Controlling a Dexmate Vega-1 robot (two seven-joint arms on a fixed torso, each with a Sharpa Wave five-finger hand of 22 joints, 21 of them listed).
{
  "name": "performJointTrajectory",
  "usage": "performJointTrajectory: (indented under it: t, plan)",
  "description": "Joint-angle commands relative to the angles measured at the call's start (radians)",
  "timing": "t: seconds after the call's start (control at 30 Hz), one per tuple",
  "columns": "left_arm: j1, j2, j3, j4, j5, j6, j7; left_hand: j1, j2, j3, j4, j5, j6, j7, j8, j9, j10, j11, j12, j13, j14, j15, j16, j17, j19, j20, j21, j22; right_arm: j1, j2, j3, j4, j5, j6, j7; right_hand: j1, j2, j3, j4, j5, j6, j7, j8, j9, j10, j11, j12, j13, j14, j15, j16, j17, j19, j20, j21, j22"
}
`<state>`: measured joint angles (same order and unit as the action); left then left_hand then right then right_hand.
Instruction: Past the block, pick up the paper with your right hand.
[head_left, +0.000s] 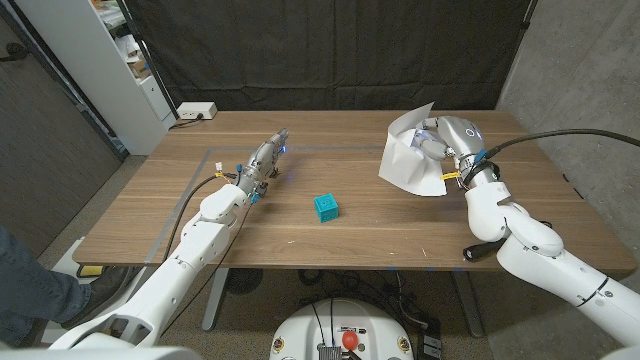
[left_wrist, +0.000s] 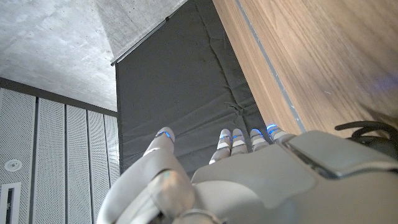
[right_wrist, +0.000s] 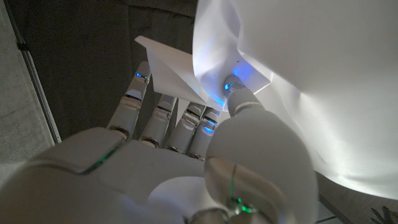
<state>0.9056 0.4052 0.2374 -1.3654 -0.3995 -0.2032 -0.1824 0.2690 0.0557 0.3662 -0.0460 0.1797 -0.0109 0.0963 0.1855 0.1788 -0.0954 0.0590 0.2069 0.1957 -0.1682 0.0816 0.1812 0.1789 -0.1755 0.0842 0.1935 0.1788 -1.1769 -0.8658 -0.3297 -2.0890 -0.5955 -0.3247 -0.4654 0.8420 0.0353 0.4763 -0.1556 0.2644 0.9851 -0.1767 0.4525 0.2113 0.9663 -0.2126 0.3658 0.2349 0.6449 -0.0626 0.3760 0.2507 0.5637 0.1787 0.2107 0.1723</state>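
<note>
Holding stage. Right hand (head_left: 447, 143) closed on paper (head_left: 408, 158), thumb pressing sheet against fingers (right_wrist: 163, 115); paper crumpled, in the air over right part of table (head_left: 300, 245), beyond teal block (head_left: 325, 207). Left hand (head_left: 266, 160) open, holding nothing. Next, by judgement: carry paper without loosening pinch.

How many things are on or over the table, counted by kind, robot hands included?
Paper: 1
Block: 1
Robot hands: 2, the left hand and the right hand, which holds the paper
White box at the far edge: 1
Total: 5
</note>
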Motion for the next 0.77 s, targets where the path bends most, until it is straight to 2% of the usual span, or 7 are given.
performJointTrajectory:
  t: [0.03,0.77]
  plan:
    - [-0.012,-0.005,-0.004,0.025,-0.005,-0.012,-0.014,0.001,0.008,0.002,-0.007,-0.004,0.001,0.007,0.003,0.002,-0.004,-0.006,0.004,0.000,-0.017,0.001,0.006,0.002,-0.115,0.002,0.007,0.006,0.021,0.018,0.002,-0.011,-0.026,-0.007,0.013,0.009,-0.002,-0.001,0.005,-0.006,0.022,-0.013,0.009,0.003,0.010,0.000,-0.001,0.005,0.004,-0.072,0.000,0.004,0.008,0.001,-0.002,0.003]
    - [-0.035,-0.018,0.002,0.070,-0.006,-0.025,-0.044,-0.001,0.010,0.001,-0.011,-0.004,0.007,0.003,0.005,0.002,-0.004,-0.007,0.004,0.000,-0.017,0.001,0.007,0.002,-0.117,0.001,0.007,0.006,0.009,0.027,0.024,-0.041,-0.053,-0.024,0.028,0.011,-0.001,-0.003,0.007,-0.014,0.022,-0.012,0.012,0.002,0.013,0.000,-0.003,0.008,0.005,-0.072,-0.003,0.008,0.008,0.005,-0.005,0.003]
